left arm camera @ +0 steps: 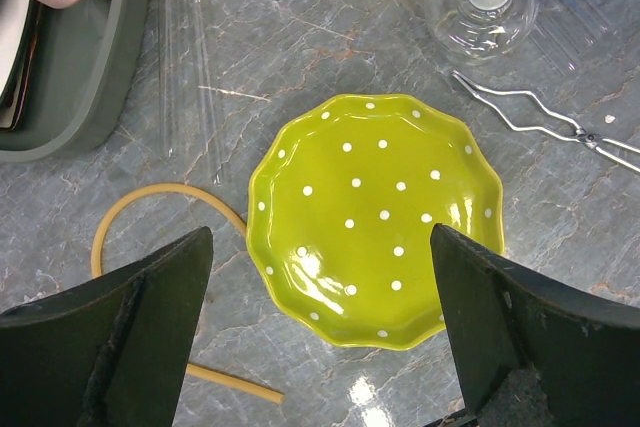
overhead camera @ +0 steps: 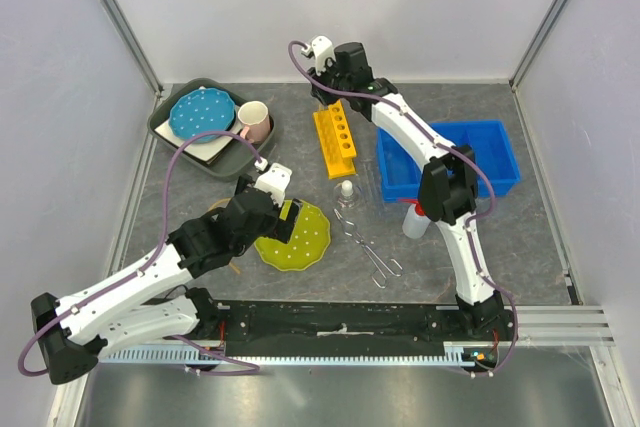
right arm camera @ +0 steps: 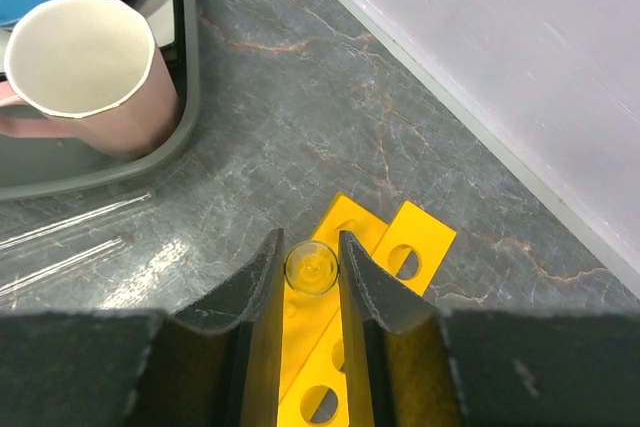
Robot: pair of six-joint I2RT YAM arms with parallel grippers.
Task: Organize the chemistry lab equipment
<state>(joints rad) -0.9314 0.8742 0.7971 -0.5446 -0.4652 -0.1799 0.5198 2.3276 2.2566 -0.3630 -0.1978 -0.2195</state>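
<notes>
Over the yellow rack [right arm camera: 425, 242], right gripper [right arm camera: 311, 249] clamps a clear tube [right arm camera: 312, 270].

yellow rack [overhead camera: 335, 140]: holes up; clear tube [right arm camera: 311, 269]: upright over its far end; flask [overhead camera: 346, 192], tongs [overhead camera: 372, 252]: just nearer

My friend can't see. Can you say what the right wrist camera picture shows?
The right gripper pinches a thin clear tube, seen end-on, over the yellow test-tube rack. A pink mug sits in a grey tray at upper left.
</notes>
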